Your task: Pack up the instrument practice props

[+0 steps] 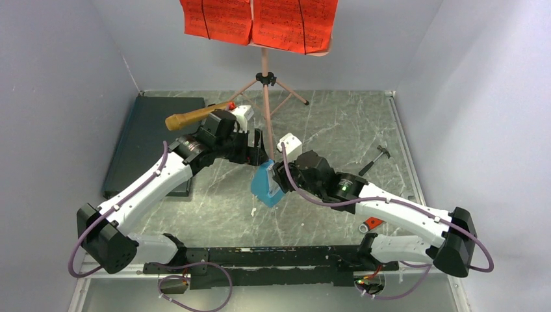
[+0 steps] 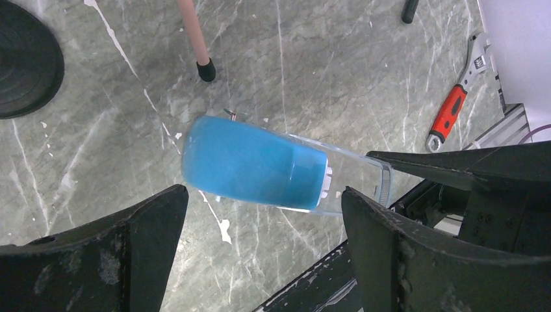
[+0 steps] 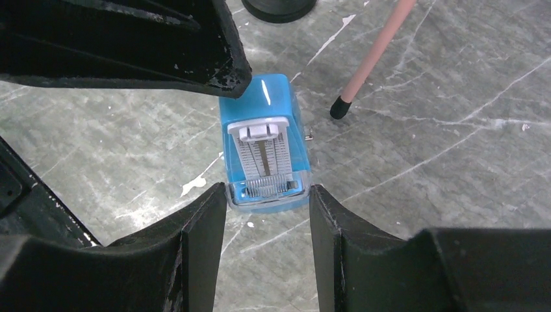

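The blue metronome (image 1: 266,185) hangs tilted between the two arms. My right gripper (image 3: 266,190) is shut on the narrow top of the metronome (image 3: 263,143), a finger pressed to each side. My left gripper (image 2: 263,194) stands wide open just beside the metronome (image 2: 253,162), apart from it. At the back, the pink music stand (image 1: 265,97) carries the red sheet music (image 1: 260,23). The gold microphone (image 1: 195,117) shows slanted behind my left arm. Its black round base (image 2: 26,58) lies at the upper left in the left wrist view.
A flat dark case (image 1: 149,136) lies along the left wall. A red-handled wrench (image 2: 448,117) rests near the right wall. One rubber-tipped leg of the stand (image 3: 373,58) comes down close to the metronome. Grey walls close in three sides.
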### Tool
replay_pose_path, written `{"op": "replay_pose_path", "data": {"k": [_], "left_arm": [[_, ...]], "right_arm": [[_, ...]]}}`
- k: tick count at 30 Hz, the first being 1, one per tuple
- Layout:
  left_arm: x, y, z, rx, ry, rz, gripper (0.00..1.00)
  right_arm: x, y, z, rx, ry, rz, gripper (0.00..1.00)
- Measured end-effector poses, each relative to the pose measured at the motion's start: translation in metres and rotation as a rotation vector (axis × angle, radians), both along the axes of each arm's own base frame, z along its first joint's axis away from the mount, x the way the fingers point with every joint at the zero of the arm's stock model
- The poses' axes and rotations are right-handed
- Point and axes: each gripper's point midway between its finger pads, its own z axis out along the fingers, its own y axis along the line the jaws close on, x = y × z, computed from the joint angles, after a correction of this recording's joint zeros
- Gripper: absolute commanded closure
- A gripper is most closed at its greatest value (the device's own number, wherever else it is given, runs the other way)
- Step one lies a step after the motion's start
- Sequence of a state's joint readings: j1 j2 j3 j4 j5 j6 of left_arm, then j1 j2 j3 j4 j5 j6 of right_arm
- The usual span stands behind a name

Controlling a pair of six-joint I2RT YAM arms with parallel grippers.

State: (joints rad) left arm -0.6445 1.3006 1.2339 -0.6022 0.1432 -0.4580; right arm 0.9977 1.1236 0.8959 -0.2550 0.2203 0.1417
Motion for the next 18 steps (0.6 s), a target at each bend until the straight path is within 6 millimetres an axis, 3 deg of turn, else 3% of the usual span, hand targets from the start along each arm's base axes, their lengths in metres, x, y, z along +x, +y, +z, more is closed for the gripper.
{"op": "replay_pose_path", "data": {"k": [18], "left_arm": [[-0.002, -0.004, -0.001, -0.015, 0.015, -0.015, 0.06]], "right_arm": [[0.004, 0.007, -0.01, -0.01, -0.006, -0.018, 1.0]]}}
